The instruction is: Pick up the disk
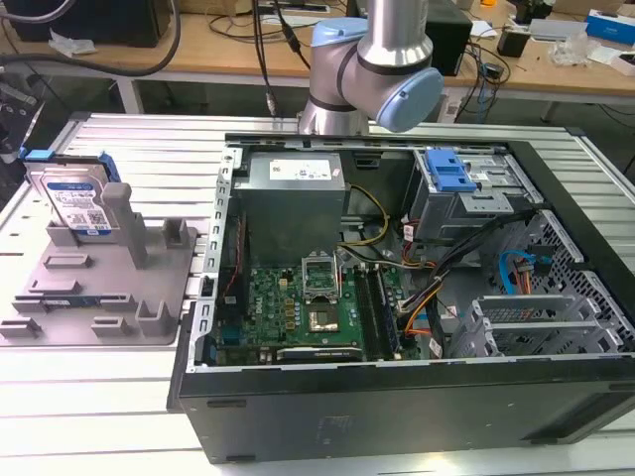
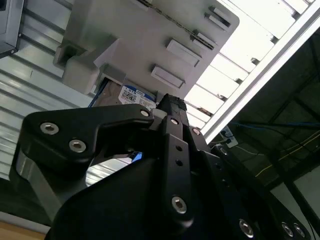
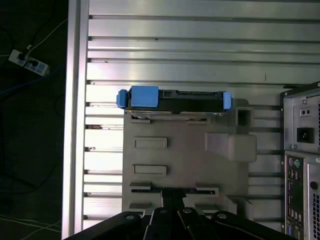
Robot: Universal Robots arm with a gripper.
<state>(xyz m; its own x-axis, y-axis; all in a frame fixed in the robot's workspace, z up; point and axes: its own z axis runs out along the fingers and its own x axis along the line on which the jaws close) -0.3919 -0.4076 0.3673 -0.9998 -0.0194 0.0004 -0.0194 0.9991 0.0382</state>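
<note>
The disk (image 1: 74,203) is a silver hard drive with a white-and-blue label and blue side rails. It stands upright on its edge in a slot of the grey fixture plate (image 1: 99,288), at the exterior view's left. In the first wrist view I look down on the disk's (image 3: 175,102) upper edge, with a blue rail at each end. My black gripper (image 3: 172,192) hangs well above the fixture plate (image 3: 190,150), apart from the disk. In the second wrist view the gripper (image 2: 170,102) partly covers the disk's label (image 2: 132,95).
An open computer case (image 1: 397,297) lies beside the fixture on the slatted metal table (image 1: 149,139). It holds a grey power-supply box (image 1: 296,188), a motherboard and a drive cage with a blue latch (image 1: 448,171). The table's edge rail (image 3: 75,100) runs close to the disk.
</note>
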